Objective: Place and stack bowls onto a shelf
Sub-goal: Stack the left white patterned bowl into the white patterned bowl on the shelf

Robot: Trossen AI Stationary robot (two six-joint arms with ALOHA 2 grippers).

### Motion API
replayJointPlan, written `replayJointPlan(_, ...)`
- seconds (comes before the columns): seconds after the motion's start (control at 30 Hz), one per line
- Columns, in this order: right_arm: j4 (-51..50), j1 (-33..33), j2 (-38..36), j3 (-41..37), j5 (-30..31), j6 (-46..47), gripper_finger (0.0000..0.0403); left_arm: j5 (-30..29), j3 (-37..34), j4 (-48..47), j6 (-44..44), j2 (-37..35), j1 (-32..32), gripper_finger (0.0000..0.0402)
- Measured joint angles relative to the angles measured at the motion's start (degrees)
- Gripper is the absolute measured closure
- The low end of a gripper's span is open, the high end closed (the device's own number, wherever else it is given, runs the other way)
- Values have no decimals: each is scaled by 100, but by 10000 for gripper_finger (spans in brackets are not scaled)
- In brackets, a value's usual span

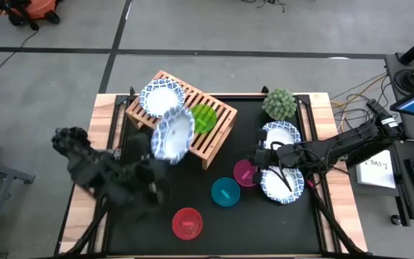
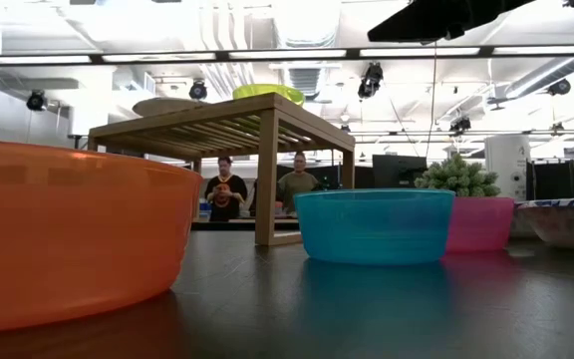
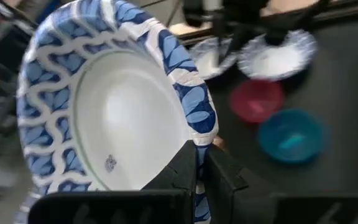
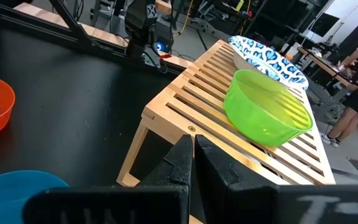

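Note:
The wooden slatted shelf [image 1: 192, 119] stands at the table's far left. On it sit a white bowl with a blue rim [image 1: 162, 97] and the green bowl [image 1: 205, 117]. My left gripper [image 1: 157, 155] is shut on a second blue-rimmed bowl [image 1: 173, 134], held in the air at the shelf's near edge. My right gripper [image 1: 259, 155] is shut and empty, between two more blue-rimmed bowls [image 1: 281, 134] [image 1: 282, 183] on the right. The magenta [image 1: 245, 173], teal [image 1: 226, 192] and red [image 1: 187, 223] bowls rest on their bases on the black mat. My left gripper pinches the bowl's blue rim [image 3: 199, 134] between its two fingers, one finger [image 3: 180, 167] on the inner side and the other on the outer side. The bowl is lifted clear and steeply tilted, its hollow turned sideways.
A small spiky green plant [image 1: 279, 103] stands at the far right of the mat, behind the right-hand bowls. Wooden table edges [image 1: 106, 122] flank the black mat. People stand in the room beyond the table [image 2: 257, 184].

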Motion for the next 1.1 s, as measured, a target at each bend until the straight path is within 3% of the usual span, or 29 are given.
replayJointPlan(0.23, -2, 0, 0, 0, 1, 0, 394, 155, -58, -38, 1052, -221, 1586, 401)
replayJointPlan(0.5, -47, 0, 0, 0, 4, 0, 394, 1426, -530, -40, 1762, -395, 3965, 401)
replayJointPlan(0.63, -61, 0, 0, 0, 7, 1, 394, 1840, -900, -35, 1929, -396, 4857, 401)
replayJointPlan(0.83, -147, 0, 0, 0, 7, 46, 394, 2052, -1420, 2, 2306, -396, 5489, 400)
replayJointPlan(1.1, -178, 0, 0, 0, 11, 59, 394, 2068, -1771, 428, 2501, -394, 5627, 399)
